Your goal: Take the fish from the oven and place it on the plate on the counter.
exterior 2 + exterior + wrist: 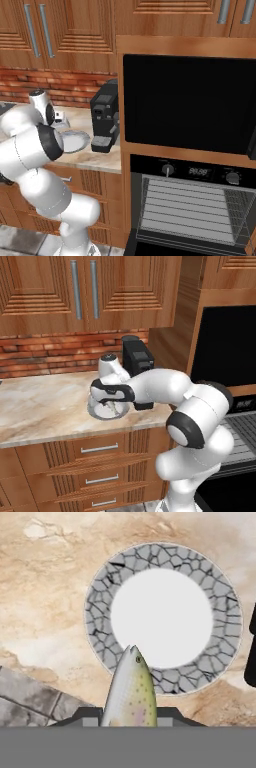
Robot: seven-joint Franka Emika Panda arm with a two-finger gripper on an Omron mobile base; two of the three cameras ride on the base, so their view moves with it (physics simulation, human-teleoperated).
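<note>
Fish: the fish point(131, 689) is out of the oven and up in the air, pinched between the fingers, its head poking forward over the near rim of the plate in the hand view.
Gripper: the gripper point(129, 712) is closed on the fish's body; the dark tips sit on either side of it at the bottom of the hand view.
Plate: the plate point(100, 604) lies flat on the counter point(45, 401), grey crackled rim and white centre, with nothing on it yet.
Arm: from the left base view the hand hangs above the plate point(102, 410), just in front of the black coffee machine point(137, 358).
Oven: the oven point(200, 200) stands to the right with its wire racks showing; I see no fish left on them.
Done so far: the fish has been fetched and carried over the counter, by the look of it.
Left to do: I'd judge the hand needs to come a little further over the white centre, go down, and let go.
Risk: released here, the tail end might land on the rim or the stone beside it.
</note>
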